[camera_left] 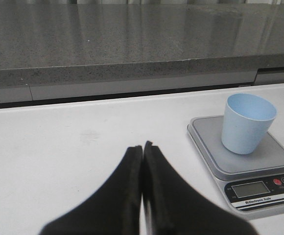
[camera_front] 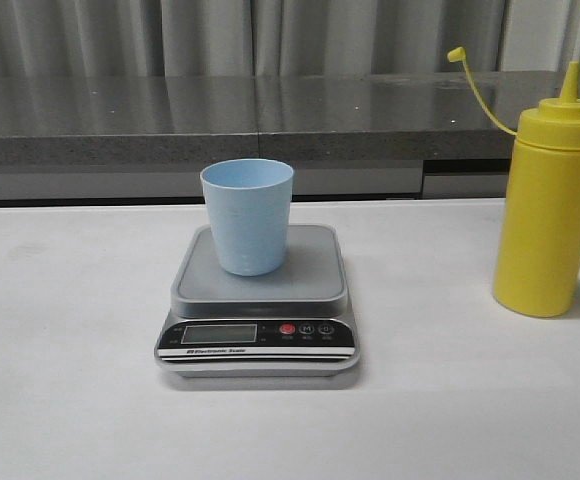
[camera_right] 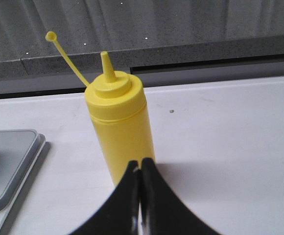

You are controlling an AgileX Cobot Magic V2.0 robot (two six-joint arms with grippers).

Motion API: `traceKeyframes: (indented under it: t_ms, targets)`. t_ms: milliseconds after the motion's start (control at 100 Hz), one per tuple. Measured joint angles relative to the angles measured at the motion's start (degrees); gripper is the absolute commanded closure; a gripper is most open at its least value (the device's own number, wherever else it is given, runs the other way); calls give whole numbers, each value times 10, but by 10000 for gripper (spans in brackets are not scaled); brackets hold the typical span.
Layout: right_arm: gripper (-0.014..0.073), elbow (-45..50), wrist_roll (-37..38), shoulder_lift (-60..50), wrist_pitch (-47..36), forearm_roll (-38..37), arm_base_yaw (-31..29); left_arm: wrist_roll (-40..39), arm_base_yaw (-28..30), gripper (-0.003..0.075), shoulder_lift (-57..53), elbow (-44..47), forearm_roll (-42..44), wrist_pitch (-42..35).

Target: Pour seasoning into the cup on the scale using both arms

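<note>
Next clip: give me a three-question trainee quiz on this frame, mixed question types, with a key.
1. True or false: the cup stands on the scale platform.
2. The seasoning bottle is: A) lying on its side, B) upright with its cap off the nozzle, C) held in a gripper.
3. Fill in: the left gripper and the right gripper both have their jaws ____.

Key: 1 true; 2 B; 3 shut.
</note>
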Motion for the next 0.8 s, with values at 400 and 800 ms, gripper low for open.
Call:
traceKeyframes:
  t_ms: [400,800]
  targets:
    - [661,31,0,-102,14,0,0,0,0,741,0,0,0,0]
    - [661,33,0,-102,15,0,0,0,0,741,0,0,0,0]
